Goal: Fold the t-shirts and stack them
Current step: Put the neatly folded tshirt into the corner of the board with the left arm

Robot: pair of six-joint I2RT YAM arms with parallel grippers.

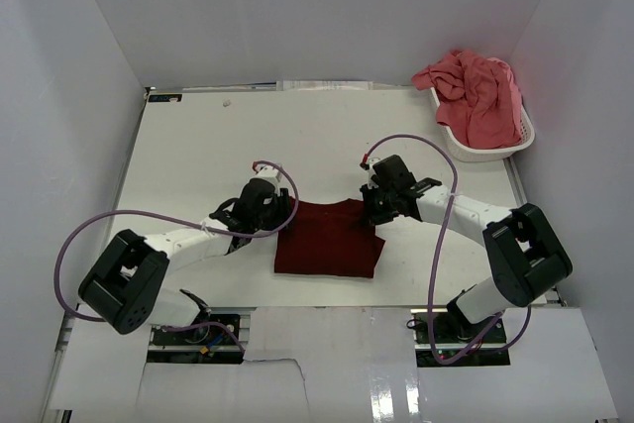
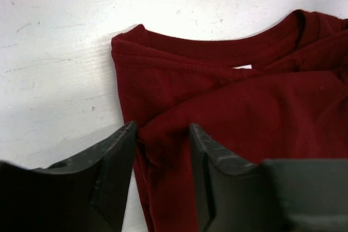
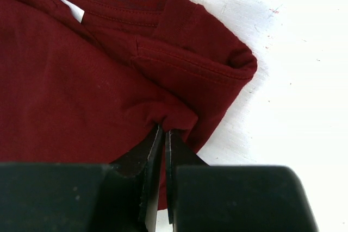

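The fold should go cleanly if the left hand (image 2: 162, 134) closes fully before either corner lifts, and both rise level. That hand stands half apart, astride a ridge of the maroon t-shirt (image 2: 244, 112) on the desk (image 2: 60, 52). The right hand (image 3: 165, 139) is pinched tight on the opposite shoulder edge. The coral t-shirt (image 1: 475, 96) lies in the basket (image 1: 485, 154), well beyond the right hand.

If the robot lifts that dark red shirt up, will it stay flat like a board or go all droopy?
Probably droopy: the dark red shirt puckers into wrinkles where the right gripper pinches it, so it looks soft. It is likely light, being thin cloth lying flat. It probably won't slip; the pinch looks tight.
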